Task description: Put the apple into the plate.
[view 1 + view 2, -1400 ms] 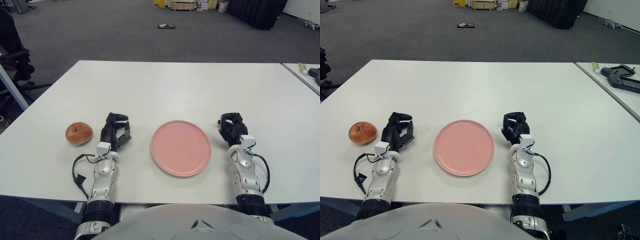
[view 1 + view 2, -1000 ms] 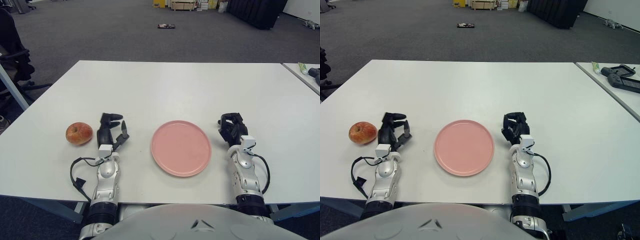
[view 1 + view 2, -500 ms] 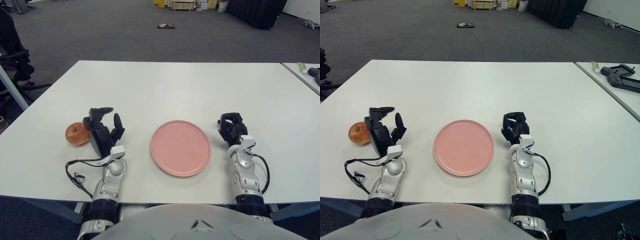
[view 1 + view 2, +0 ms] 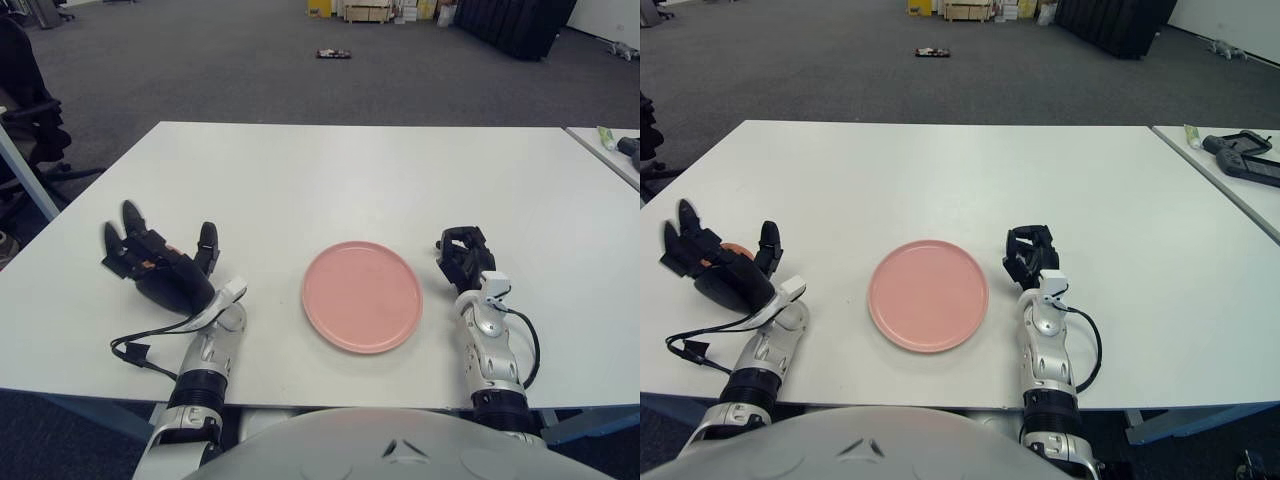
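The apple (image 4: 732, 249) lies on the white table (image 4: 350, 170) at the left; only a sliver of its red-orange skin shows behind my left hand. My left hand (image 4: 160, 250) is over it, tilted to the left, with the fingers spread wide around it and not closed. The pink plate (image 4: 362, 296) lies flat in the middle of the near table, a hand's width to the right of my left hand, and holds nothing. My right hand (image 4: 462, 252) rests on the table to the right of the plate, its fingers curled and holding nothing.
A second table stands at the far right with a dark device (image 4: 1240, 150) and a small tube (image 4: 1192, 133) on it. An office chair (image 4: 25, 110) stands off the table's left edge. A loose cable (image 4: 135, 350) hangs from my left wrist.
My left hand has opened, lifted off the table and swung left over the apple, which now is almost hidden behind it. The right hand and the plate have not moved.
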`<state>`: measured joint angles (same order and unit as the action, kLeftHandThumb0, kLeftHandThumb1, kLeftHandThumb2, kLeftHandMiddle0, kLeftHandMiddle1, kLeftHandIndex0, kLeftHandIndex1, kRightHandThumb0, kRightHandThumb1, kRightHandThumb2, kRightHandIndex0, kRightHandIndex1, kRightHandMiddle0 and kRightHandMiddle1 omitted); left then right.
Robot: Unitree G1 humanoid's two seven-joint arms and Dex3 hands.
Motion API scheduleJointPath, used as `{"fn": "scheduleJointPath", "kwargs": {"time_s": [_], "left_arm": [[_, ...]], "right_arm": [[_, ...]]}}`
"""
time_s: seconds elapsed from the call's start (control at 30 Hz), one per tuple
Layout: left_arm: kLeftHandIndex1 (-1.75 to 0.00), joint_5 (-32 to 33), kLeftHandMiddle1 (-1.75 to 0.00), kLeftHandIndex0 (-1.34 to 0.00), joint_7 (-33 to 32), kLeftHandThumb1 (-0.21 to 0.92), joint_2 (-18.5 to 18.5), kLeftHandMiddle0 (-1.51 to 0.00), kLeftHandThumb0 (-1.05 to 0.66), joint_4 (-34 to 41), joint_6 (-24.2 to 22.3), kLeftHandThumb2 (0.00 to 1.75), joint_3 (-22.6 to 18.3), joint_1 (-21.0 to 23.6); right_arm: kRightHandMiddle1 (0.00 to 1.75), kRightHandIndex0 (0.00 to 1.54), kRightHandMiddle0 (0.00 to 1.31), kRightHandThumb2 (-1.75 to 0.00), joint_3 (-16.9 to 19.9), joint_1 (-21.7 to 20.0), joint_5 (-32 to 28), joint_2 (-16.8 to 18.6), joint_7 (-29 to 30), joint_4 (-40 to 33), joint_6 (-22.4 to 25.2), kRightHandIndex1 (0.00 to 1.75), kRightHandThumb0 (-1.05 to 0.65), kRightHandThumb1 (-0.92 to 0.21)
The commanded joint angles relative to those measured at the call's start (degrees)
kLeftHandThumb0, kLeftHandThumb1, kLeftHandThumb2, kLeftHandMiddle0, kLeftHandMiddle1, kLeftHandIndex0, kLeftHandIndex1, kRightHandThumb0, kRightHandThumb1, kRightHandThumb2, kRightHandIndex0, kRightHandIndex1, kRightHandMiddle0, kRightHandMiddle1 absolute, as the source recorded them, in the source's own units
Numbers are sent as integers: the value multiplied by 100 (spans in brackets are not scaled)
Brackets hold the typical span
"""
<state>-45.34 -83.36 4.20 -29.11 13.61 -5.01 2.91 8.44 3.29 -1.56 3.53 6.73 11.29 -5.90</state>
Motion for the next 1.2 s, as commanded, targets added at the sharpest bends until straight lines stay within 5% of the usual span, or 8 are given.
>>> {"fn": "scheduleJointPath", "kwargs": {"time_s": [0.0,0.2,0.33,0.5,0.63,0.8,1.17], "left_arm": [[-1,266,-1,0,443,74,53,0,-105,-303,-402,44,4,-241],[0,663,0,0,1215,71,82,0,-105,-78,-1235,38,-132,-393],[0,1010,0,0,1344,70,231,0,-105,-452,-1738,36,-417,36],[0,1160,0,0,1856,70,154,0,-105,-376,-2924,35,-504,30],[0,1481,0,0,1673,71,401,0,-105,-1428,-2832,35,-673,552],[0,1497,0,0,1368,74,265,0,-105,-1404,-3047,35,-615,524],[0,1845,0,0,1992,84,454,0,-105,-2156,-3249,32,-385,851]], "right_arm": [[175,46,24,-64,5,81,-60,43,45,160,252,126,-36,-84],[175,46,24,-66,13,87,-61,57,69,129,284,126,-36,-83],[175,46,26,-69,11,90,-55,61,84,118,292,126,-36,-80],[175,46,26,-70,6,86,-45,52,89,114,306,126,-36,-79],[175,46,26,-71,11,82,-46,48,99,119,307,127,-36,-79],[175,46,26,-68,15,85,-57,44,96,108,303,127,-36,-81],[175,46,25,-67,26,65,-40,24,122,151,287,127,-36,-81]]}}
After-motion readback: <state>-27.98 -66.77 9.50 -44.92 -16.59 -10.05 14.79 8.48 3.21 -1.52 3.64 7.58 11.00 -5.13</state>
